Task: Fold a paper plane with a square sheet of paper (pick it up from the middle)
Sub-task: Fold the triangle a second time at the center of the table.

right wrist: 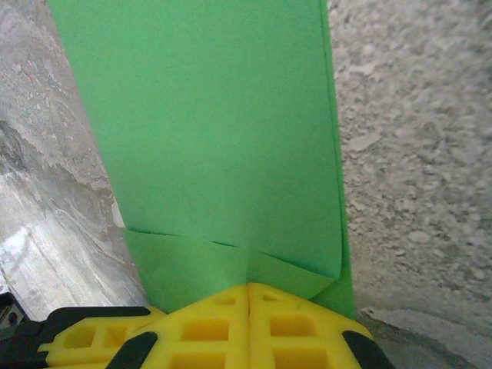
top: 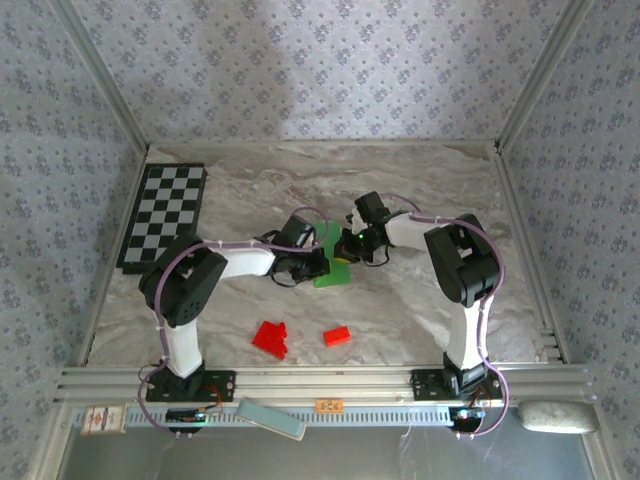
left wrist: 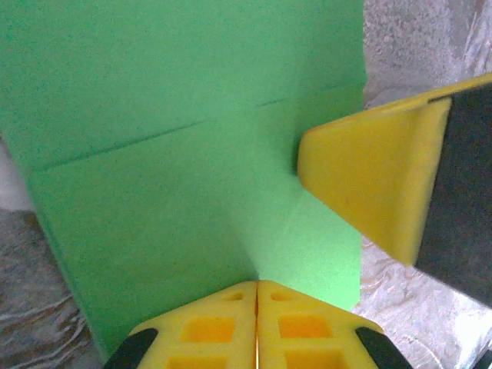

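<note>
The green paper [top: 331, 262] is near the middle of the table [top: 430, 190], between the two grippers. It is folded into a narrow strip, and the wrist views show layered flaps and creases running across it. It looks thin and light, limp rather than stiff. I judge it would buckle, slide or tear if dragged, so the safest hold is a flat pinch on a folded edge near the centre crease, where the layers are doubled. The left gripper [left wrist: 257, 286] is closed, its tips pressing on the paper's face from its 9 o'clock side. The right gripper [right wrist: 247, 288] is closed, its tips pressing down on it from about 2 o'clock. Two red blocks [top: 270, 338] sit well apart from the paper at 6 to 7 o'clock. The checkered board [top: 165, 215] lies out at 10 o'clock.
</note>
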You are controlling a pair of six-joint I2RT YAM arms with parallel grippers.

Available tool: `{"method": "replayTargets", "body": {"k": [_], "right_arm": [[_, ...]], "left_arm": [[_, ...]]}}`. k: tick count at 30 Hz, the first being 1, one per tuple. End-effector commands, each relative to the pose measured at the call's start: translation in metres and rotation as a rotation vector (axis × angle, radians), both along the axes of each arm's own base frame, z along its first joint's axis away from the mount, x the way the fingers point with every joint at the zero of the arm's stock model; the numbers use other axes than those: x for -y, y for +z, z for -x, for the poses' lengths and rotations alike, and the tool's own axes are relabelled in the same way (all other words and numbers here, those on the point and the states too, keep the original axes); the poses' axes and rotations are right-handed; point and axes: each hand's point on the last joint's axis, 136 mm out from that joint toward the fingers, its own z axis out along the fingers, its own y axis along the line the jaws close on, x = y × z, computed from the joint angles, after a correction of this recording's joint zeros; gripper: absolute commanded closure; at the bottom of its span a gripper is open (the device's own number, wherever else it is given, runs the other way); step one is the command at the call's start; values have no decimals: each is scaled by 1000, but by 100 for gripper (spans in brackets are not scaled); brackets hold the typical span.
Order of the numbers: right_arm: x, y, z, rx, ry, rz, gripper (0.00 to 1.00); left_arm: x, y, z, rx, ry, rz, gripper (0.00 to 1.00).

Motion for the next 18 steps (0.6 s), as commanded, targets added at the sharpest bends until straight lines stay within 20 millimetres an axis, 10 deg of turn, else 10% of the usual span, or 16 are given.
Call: {"method": "replayTargets", "body": {"k": [1, 10, 18], "right_arm": [[34, -47, 15, -91, -30, 188, 97], [26, -42, 10, -71, -18, 151, 97], [-8, 26, -7, 75, 14, -37, 86]], "left_arm": [[-40, -31, 45, -133, -23, -161, 92], [-57, -18, 66, -147, 5, -150, 92], [-52, 44, 24, 48, 121, -101, 80]]}}
